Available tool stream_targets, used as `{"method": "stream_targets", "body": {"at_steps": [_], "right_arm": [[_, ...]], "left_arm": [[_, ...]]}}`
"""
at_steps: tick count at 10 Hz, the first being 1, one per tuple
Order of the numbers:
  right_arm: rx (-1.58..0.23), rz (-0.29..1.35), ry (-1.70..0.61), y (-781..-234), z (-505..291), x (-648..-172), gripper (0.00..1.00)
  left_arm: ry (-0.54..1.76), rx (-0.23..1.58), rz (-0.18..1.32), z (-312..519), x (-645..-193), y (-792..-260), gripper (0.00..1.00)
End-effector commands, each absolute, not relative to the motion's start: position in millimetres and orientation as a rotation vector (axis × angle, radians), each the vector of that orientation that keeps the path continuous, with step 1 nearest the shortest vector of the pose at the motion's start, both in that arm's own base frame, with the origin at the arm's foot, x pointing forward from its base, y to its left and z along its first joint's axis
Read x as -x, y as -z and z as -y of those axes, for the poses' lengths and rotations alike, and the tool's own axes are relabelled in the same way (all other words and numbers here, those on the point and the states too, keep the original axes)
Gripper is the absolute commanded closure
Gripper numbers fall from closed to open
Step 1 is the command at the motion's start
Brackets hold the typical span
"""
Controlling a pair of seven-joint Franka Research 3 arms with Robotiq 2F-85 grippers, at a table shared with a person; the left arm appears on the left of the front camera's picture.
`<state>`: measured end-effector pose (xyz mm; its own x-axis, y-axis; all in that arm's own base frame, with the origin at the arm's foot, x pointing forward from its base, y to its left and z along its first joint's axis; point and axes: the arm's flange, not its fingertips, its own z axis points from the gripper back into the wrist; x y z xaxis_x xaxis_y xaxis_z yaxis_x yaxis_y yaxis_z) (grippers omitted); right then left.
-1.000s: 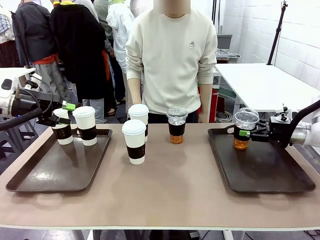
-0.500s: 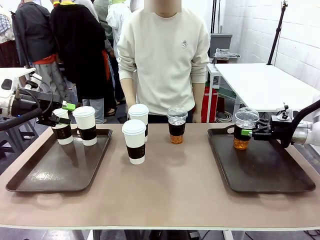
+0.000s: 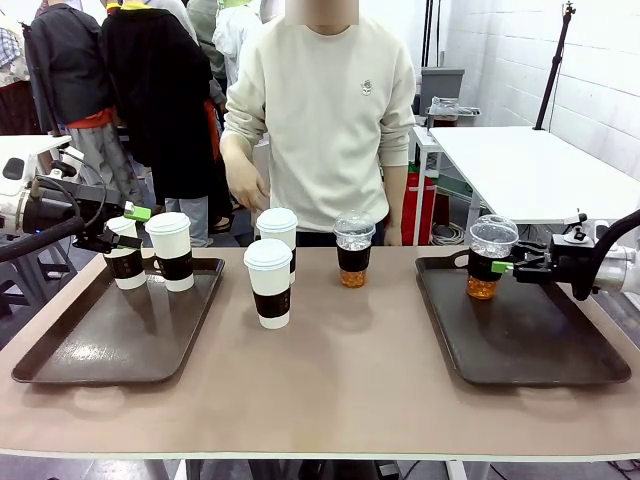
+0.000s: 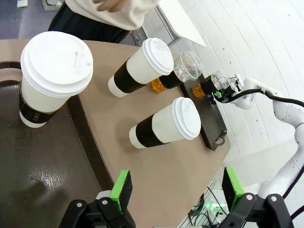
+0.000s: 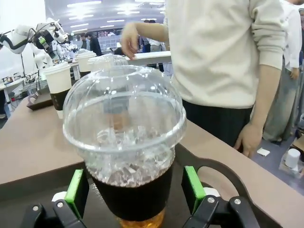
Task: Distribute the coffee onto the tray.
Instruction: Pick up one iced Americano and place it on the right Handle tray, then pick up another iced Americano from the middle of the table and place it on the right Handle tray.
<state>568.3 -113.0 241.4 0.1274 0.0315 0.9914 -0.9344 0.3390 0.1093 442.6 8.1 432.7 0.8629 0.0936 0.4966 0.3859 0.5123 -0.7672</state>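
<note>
The right end effector (image 3: 500,267) is open, its green pads (image 5: 77,190) flanking a dome-lidded cup (image 3: 483,258). This cup stands in the right tray (image 3: 540,350), at its far left corner. Left of that tray, a second dome-lidded cup (image 3: 353,252) and two white cups (image 3: 269,285) stand on the surface (image 3: 350,390). Farther left, two more white cups (image 3: 172,250) stand in the left tray (image 3: 110,340) by the open left end effector (image 4: 176,187).

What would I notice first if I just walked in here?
Probably the iced cup with its clear dome lid, standing on the right tray between the green pads of the open right gripper. Next, the white cups in the middle of the table, with a person in a cream jumper standing behind them.
</note>
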Motion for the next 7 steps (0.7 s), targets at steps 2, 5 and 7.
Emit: {"method": "stream_targets", "body": {"at_steps": [2, 5, 7], "right_arm": [[-0.986, 1.205, -0.855, -248, 122, -553, 0.0], [-0.97, 1.205, -0.783, -246, 139, -532, 0.0], [-0.941, 1.166, -0.745, -250, 144, -512, 0.0]], "left_arm": [[0.185, 1.03, 0.521, -8, -440, -434, 0.0], [0.185, 1.03, 0.521, -8, -440, -434, 0.0], [0.185, 1.03, 0.521, -8, -440, -434, 0.0]]}}
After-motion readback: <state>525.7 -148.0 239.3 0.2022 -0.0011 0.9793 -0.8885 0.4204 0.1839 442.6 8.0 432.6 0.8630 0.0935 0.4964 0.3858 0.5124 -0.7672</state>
